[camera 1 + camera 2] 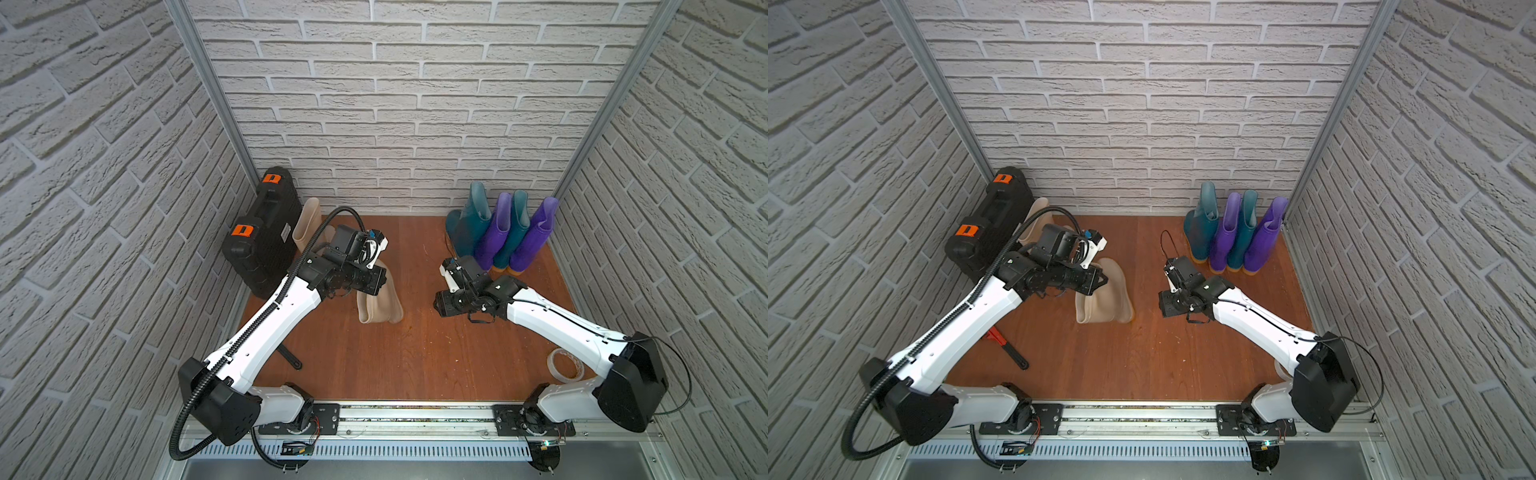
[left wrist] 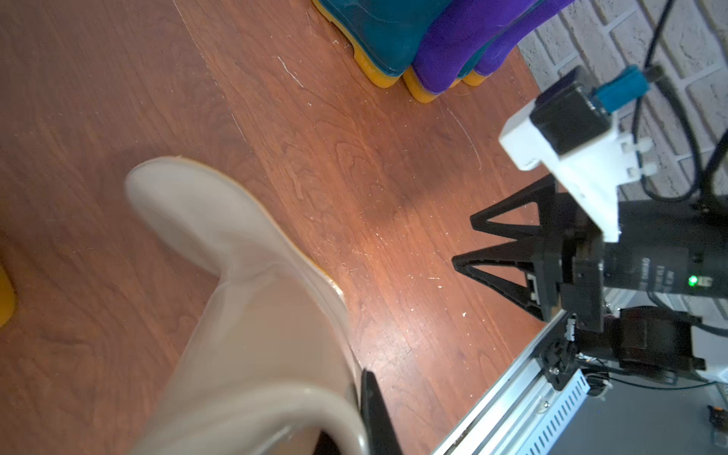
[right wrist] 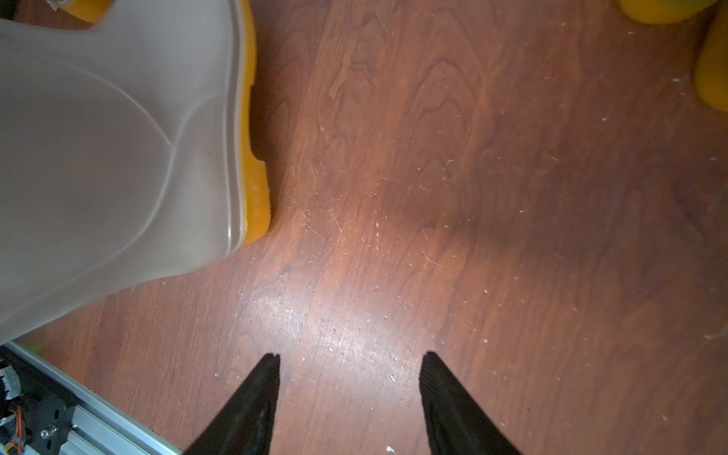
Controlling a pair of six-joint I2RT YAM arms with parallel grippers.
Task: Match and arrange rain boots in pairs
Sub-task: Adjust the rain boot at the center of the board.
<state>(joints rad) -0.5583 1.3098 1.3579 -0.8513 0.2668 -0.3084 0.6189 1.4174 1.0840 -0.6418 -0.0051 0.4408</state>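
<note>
left claw [image 2: 350, 417] clamps the rim of a tipped beige rain boot [image 2: 236, 275] stretched lengthwise ahead, toe pointing away, sole facing the half-open, empty right claw [image 3: 352, 356].

Blurred beige boot [image 2: 244, 299], rim seemingly pinched by fingers [image 2: 374, 409]

There were 6 boots: 2 beige boots [image 1: 307, 224] [image 1: 380, 305], 2 teal boots [image 1: 471, 224] [image 1: 515, 232] and 2 purple boots [image 1: 496, 235] [image 1: 536, 237]. There were also 1 black case [image 1: 266, 237], 1 tape roll [image 1: 566, 365], 1 tool [image 1: 1011, 353] and 2 arms [image 1: 266, 328] [image 1: 552, 320].
</note>
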